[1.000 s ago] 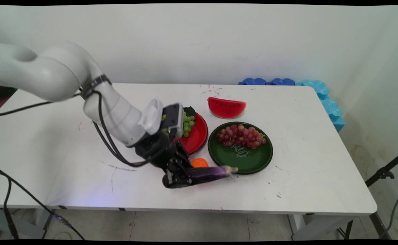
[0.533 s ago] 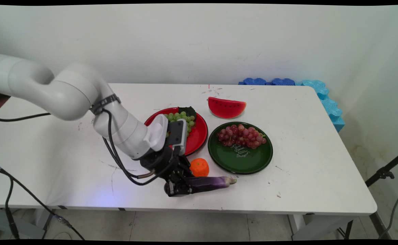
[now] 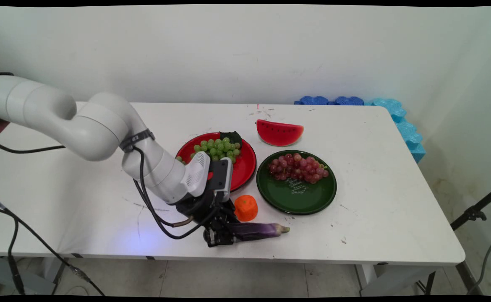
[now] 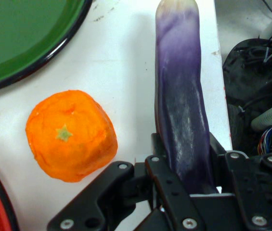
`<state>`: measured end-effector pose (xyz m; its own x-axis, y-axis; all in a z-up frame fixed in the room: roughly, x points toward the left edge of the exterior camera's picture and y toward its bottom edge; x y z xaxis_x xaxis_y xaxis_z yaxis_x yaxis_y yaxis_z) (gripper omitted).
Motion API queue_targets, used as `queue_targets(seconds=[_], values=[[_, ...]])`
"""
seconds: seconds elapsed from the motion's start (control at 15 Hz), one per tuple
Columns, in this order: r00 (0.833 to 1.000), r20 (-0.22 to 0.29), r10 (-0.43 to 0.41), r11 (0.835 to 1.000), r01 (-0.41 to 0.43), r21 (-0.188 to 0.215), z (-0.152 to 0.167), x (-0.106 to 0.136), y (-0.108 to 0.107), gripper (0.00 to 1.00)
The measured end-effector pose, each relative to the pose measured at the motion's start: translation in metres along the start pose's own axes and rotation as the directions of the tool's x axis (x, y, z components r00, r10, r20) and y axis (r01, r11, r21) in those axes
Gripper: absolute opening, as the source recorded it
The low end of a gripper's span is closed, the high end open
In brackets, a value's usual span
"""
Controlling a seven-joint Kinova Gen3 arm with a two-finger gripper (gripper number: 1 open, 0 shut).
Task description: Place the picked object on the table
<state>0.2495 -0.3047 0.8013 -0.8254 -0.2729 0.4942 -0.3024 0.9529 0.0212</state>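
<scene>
Jaws closed on the eggplant (image 3: 257, 230) at the end away from its stem, low by the counter (image 3: 375, 176) near edge, w/ the orange (image 4: 71, 134) just beside. Risk: grip's at one end, so the long body could pivot, slip out, or roll off the front edge.

purple eggplant (image 3: 256, 231) (image 4: 181, 115) lying flat near table's front edge, beside orange (image 3: 246, 207) (image 4: 71, 134)

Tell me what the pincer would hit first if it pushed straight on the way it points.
The table top, it seems. The pincer, shut on the eggplant, points mostly down at the table top; the orange and green plate lie off to one side. Depth is unclear.
</scene>
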Motion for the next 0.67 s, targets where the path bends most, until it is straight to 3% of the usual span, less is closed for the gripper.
queue_targets(seconds=[0.33, 0.4, 0.67], values=[[1.0, 0.006, 0.007, 1.0, -0.007, 0.003, 0.0081, -0.0045, -0.0007, 0.0], [1.0, 0.005, 0.007, 1.0, -0.007, 0.003, 0.0094, -0.0049, -0.001, 1.0], [1.0, -0.009, 0.007, 1.0, -0.007, -0.001, 0.0106, -0.0037, -0.0022, 1.0]])
